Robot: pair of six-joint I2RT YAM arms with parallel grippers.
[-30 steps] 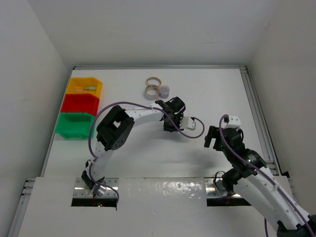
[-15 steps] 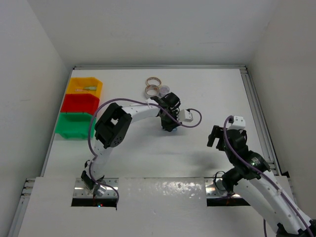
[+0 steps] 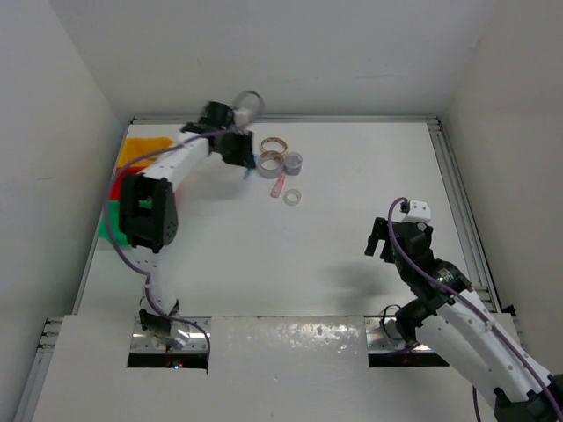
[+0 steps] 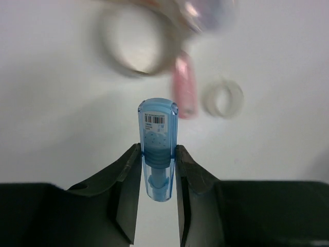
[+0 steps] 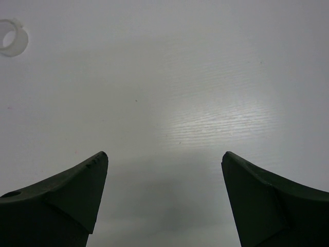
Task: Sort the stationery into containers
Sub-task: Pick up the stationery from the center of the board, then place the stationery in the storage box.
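My left gripper (image 4: pixel 158 154) is shut on a blue stick (image 4: pixel 158 146) and holds it above the table. In the top view that gripper (image 3: pixel 242 160) is at the far left-centre, just left of the tape rolls. Below it lie a pink stick (image 4: pixel 184 92), a small white ring (image 4: pixel 222 98), a tan roll (image 4: pixel 134 46) and a purple-grey roll (image 4: pixel 205 7). The top view shows the pink stick (image 3: pixel 277 186), the white ring (image 3: pixel 292 196) and three rolls (image 3: pixel 274 144). My right gripper (image 3: pixel 380 242) is open and empty over bare table (image 5: pixel 164 164).
The yellow-orange bin (image 3: pixel 145 148), red bin (image 3: pixel 114 189) and green bin (image 3: pixel 106 230) stand in a column at the left edge, partly hidden by my left arm. The white ring shows at the right wrist view's top left corner (image 5: pixel 13 37). White walls enclose the table.
My left arm has swung from the table's middle to the far left with the blue stick, uncovering the pink stick and white ring. The right arm shifted only slightly.
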